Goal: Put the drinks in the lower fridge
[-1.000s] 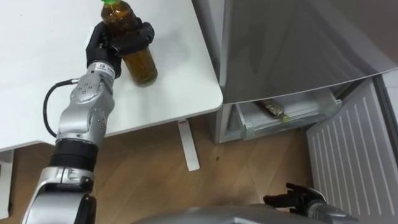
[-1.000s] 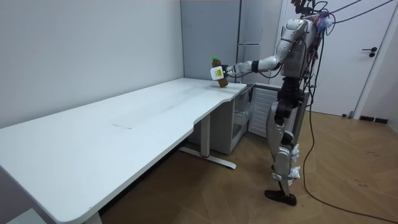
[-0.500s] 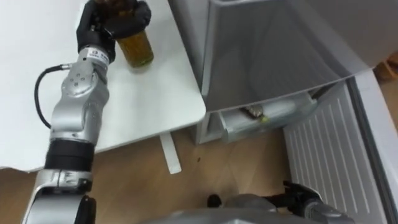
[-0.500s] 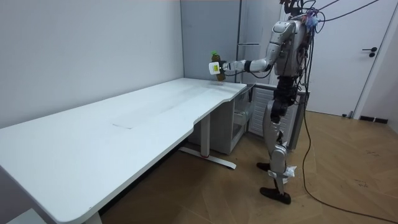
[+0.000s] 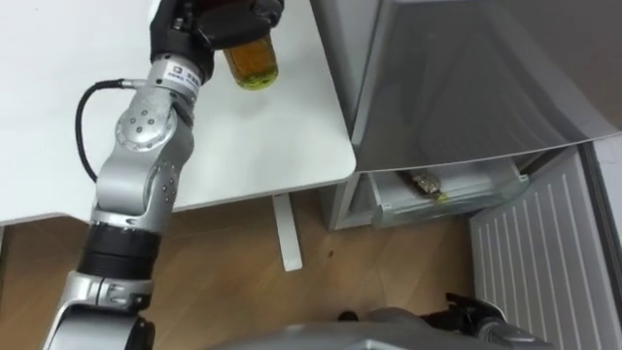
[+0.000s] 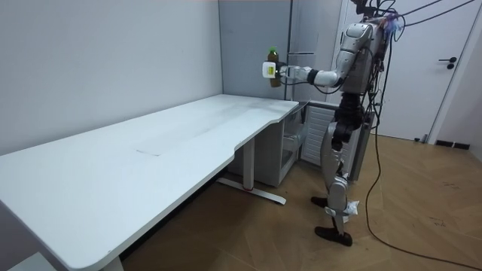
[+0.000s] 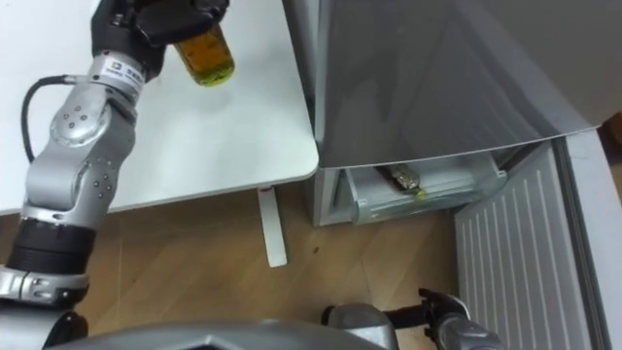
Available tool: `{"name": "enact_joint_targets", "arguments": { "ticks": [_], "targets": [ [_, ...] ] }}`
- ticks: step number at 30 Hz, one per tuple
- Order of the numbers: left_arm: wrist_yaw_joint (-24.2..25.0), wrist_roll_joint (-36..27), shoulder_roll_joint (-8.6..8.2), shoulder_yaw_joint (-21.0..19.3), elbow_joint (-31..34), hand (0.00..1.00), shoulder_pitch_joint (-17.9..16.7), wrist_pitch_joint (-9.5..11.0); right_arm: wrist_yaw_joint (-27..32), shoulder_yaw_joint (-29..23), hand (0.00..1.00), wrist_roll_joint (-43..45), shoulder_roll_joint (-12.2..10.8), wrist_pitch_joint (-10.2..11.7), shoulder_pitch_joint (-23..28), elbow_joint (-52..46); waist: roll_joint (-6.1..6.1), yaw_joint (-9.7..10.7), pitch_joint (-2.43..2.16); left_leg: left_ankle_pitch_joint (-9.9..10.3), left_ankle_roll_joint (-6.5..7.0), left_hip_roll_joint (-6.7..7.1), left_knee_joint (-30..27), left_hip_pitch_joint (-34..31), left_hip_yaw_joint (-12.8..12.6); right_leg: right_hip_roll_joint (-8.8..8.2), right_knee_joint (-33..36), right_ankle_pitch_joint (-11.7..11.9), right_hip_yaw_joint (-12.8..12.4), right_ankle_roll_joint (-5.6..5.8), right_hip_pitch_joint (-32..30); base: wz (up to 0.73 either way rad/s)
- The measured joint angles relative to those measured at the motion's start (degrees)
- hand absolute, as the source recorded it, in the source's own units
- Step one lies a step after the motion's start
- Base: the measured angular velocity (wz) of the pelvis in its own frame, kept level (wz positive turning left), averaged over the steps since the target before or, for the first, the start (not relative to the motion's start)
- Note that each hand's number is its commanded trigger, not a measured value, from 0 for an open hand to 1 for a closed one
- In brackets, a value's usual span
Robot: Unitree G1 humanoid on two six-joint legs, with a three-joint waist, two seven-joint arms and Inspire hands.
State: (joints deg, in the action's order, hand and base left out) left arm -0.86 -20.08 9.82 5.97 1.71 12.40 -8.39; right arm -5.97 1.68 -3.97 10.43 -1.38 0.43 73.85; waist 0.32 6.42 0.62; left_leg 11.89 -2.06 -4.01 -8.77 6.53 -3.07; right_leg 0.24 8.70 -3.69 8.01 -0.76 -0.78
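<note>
white desk (image 5: 58, 117) fills the upper left of the eye views, with its rounded corner next to a grey fridge (image 5: 457, 68) on the robot's right; wooden floor (image 5: 233, 282) lies below, and the desk's white foot (image 5: 285, 233) rests on it

room view: the robot stands upright on the floor at the desk's far corner, directly in front of the fridge, with its left arm stretched out toward the room view's left

task item: one drink bottle (image 5: 251, 63) with amber contents; in the room view it is upright, with a pale label and a green cap, and it is held in the air well clear of the desk top, above the corner region

left hand (image 5: 185, 24): at the top edge of the eye views, its dark fingers (image 5: 255, 17) are curled round the upper body of the bottle, with the bottle's base hanging free below them

right hand (image 5: 471, 309): low at the bottom right of the eye views, near the open fridge door; its fingers are open

lower fridge: its door (image 5: 544, 253) stands open, ribbed white inner face showing; a clear drawer (image 5: 466, 190) is visible in the compartment, with a small brownish item (image 5: 425, 182) lying in it, too small to identify
</note>
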Motion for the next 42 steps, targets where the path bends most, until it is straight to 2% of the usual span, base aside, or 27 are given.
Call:
{"name": "enact_joint_targets", "arguments": {
  "ticks": [5,7,13,18,24,29,32,36,42],
  "targets": [
    [3.2,-0.7,-1.0,1.9,2.8,1.0,-1.5,0.0,0.7,1.6,0.0,-0.3,0.2,0.0,-0.2,0.0,0.01,-0.6,-0.09,0.0,0.0,-0.15,-0.5,-0.3,0.0,0.06,0.1,-0.1,0.2,-0.19,0.0,0.03],
    [5.0,-0.7,-1.3,2.3,4.7,1.0,-3.0,0.0,0.9,1.6,0.0,-0.3,0.2,0.0,-0.2,0.0,-0.06,-0.6,-0.32,0.0,0.0,-0.15,-0.6,-0.4,0.0,0.04,0.1,-0.2,0.4,-0.2,0.0,0.02],
    [7.7,-2.3,-1.28,2.8,6.8,1.0,-3.8,0.0,0.9,1.6,0.0,-0.3,0.0,0.0,0.0,0.1,-0.43,-0.6,-0.61,0.0,-0.01,-0.2,-0.6,0.0,0.0,-0.08,0.1,-0.2,1.0,-0.22,0.3,0.01],
    [11.4,-2.9,-1.26,3.9,7.0,1.0,-4.3,0.0,0.8,1.6,0.0,-0.7,0.0,0.1,0.1,0.7,-0.5,-1.5,-0.61,0.0,-0.01,-0.18,-0.6,0.4,0.0,-0.14,-0.1,-0.3,1.1,-0.12,1.2,0.01],
    [17.0,-8.1,0.77,6.9,10.4,1.0,-8.4,0.0,0.3,2.2,0.0,-2.6,0.2,0.1,-0.3,2.1,-0.41,-1.9,-0.58,0.0,-0.01,-0.26,-0.6,0.0,0.0,-0.16,-0.1,-0.5,1.6,-0.18,1.1,0.05],
    [21.1,-9.7,1.82,8.7,10.6,1.0,-8.5,0.0,0.1,3.6,0.0,-2.6,0.9,0.1,-0.6,2.1,0.09,-2.0,-0.51,0.0,-0.01,-0.25,-0.6,-0.1,-0.1,-0.21,-0.1,-0.6,1.7,-0.14,1.1,0.02],
    [23.3,-9.7,2.07,9.4,10.6,1.0,-8.5,0.0,-0.1,3.8,0.0,-2.6,1.4,0.1,-0.7,2.0,0.9,-2.0,-0.56,0.0,-0.01,-0.23,-0.6,-0.2,0.0,-0.25,-0.1,-0.7,1.8,-0.11,1.1,0.0],
    [26.2,-11.0,2.99,12.2,10.6,1.0,-8.8,-0.3,-0.3,3.9,0.0,-3.1,2.2,0.1,-0.7,2.0,1.81,-1.8,-0.6,0.0,-0.01,-0.28,-0.6,-0.4,0.0,-0.31,0.0,-1.0,2.2,-0.17,1.0,0.05],
    [29.6,-11.9,4.0,14.2,10.8,1.0,-10.0,-1.7,-0.5,6.0,0.0,-4.0,2.8,0.0,-0.9,2.0,1.8,-1.6,-0.59,0.0,-0.01,-0.35,-0.6,-0.4,0.1,-0.33,0.0,-1.4,2.3,-0.22,1.0,0.01]
  ]
}}
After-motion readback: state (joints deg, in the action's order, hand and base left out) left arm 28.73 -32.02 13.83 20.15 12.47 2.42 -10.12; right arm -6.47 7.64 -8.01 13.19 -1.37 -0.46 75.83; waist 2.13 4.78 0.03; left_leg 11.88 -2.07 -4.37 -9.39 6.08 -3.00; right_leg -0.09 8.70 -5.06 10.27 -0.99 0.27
